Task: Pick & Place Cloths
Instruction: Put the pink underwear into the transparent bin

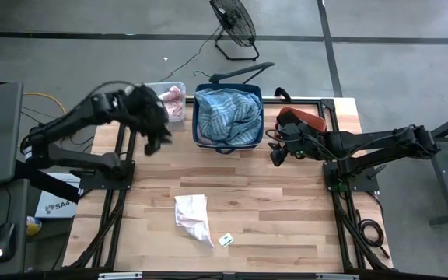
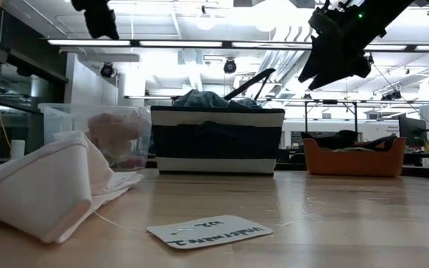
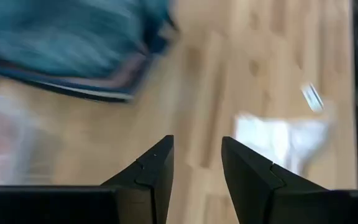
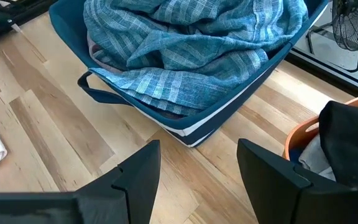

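A white cloth (image 1: 193, 218) lies crumpled on the table's near middle, with a small paper tag (image 1: 225, 239) beside it. The teal-blue plaid cloth (image 1: 228, 115) fills a navy basket (image 1: 201, 138) at the far edge. A mauve-pink cloth (image 1: 174, 99) sits in a clear bin (image 1: 179, 85) left of the basket. My left gripper (image 1: 155, 141) hovers open above the table, near the bin and the basket's left side. My right gripper (image 1: 275, 155) hovers open just right of the basket, with the plaid cloth (image 4: 191, 43) ahead of its fingers.
An orange basket (image 1: 327, 118) holding dark fabric stands at the far right, close behind my right gripper. Bare wood lies between the navy basket and the white cloth (image 2: 43, 186). A fan stands on the floor beyond the table's far edge.
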Controlling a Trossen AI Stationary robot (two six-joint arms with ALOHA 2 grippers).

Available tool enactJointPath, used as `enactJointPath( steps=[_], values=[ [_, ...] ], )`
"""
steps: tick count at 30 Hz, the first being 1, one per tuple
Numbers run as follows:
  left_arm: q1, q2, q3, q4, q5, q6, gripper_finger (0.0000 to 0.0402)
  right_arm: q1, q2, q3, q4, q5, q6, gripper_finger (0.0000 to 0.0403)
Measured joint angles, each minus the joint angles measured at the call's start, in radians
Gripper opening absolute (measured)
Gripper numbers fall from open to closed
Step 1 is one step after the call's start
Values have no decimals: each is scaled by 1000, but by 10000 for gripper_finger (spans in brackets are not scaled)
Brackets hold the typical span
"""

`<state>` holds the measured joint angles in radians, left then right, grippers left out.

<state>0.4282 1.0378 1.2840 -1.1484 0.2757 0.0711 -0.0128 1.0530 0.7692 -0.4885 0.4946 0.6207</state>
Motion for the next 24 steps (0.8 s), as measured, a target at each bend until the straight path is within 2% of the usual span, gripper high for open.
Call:
enactJointPath(
  steps=[6,11,18,21,24],
  values=[
    [-188,6,-121,11,-1,-31,132,0,0,0,0,0,-15,205],
    [-311,20,-238,122,-1,-116,132,0,0,0,0,0,-14,205],
    [-459,48,-384,334,-56,-133,132,0,0,0,0,-7,-14,205],
    [-504,78,-421,431,-76,-152,133,0,0,0,0,-33,-12,205],
    [-542,116,-439,437,-68,-154,147,0,0,0,1,-56,8,205]
  ],
)
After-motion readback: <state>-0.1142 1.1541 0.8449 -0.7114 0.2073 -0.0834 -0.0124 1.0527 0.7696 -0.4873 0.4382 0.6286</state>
